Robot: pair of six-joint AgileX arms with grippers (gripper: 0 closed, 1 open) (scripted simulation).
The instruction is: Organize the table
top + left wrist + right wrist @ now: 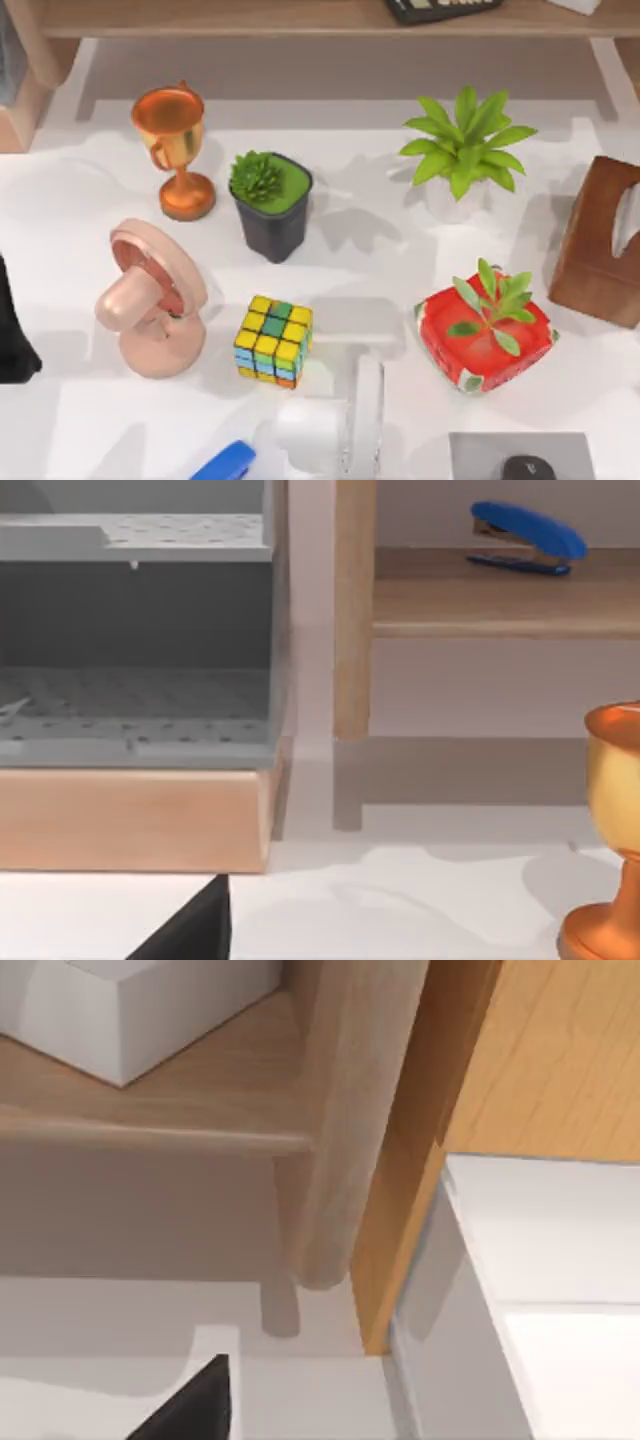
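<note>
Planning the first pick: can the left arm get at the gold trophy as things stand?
Probably yes. The gold trophy stands upright at the table's left rear, open on its left side; the pink fan sits nearer the front, apart from it.

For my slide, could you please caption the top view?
Trophy, plants, pink fan and puzzle cube clutter the white table.

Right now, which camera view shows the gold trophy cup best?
The top view: the gold trophy cup stands whole on the table, bowl, stem and base visible, left of the dark potted succulent. The left wrist view catches part of it at the frame edge.
</note>
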